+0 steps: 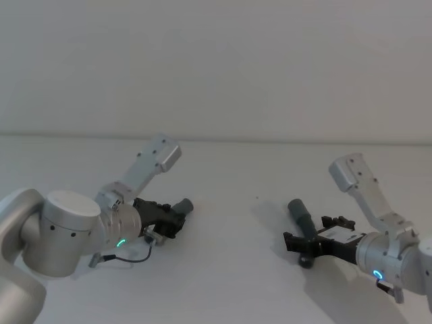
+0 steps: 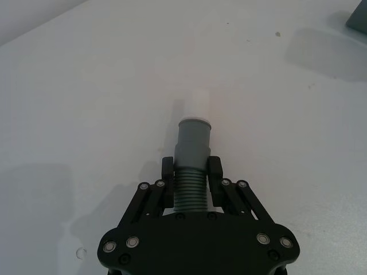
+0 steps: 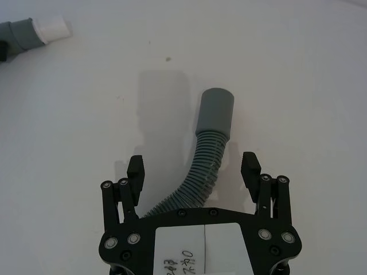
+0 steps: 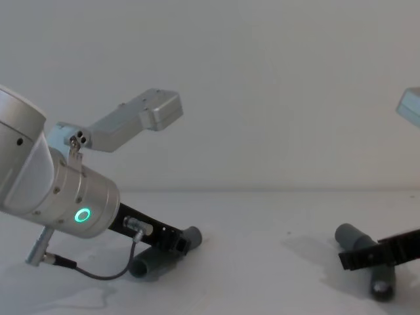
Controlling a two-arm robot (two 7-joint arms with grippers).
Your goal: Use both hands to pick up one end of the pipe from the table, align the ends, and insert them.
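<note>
Left end effector [image 2: 191, 169] clamps pipe piece [image 2: 194, 140]; right end effector [image 3: 192, 165] gapes astride second piece [image 3: 215, 112], seemingly untouching.

Two pipe pieces [image 1: 183, 204] [image 1: 297, 209], two tools [image 1: 177, 214] [image 1: 309, 233]

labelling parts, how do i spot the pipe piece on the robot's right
On the white table, find the right gripper: the pipe piece lies between its open jaws. Its collar is all grey; the left gripper holds a white-tipped piece.
</note>
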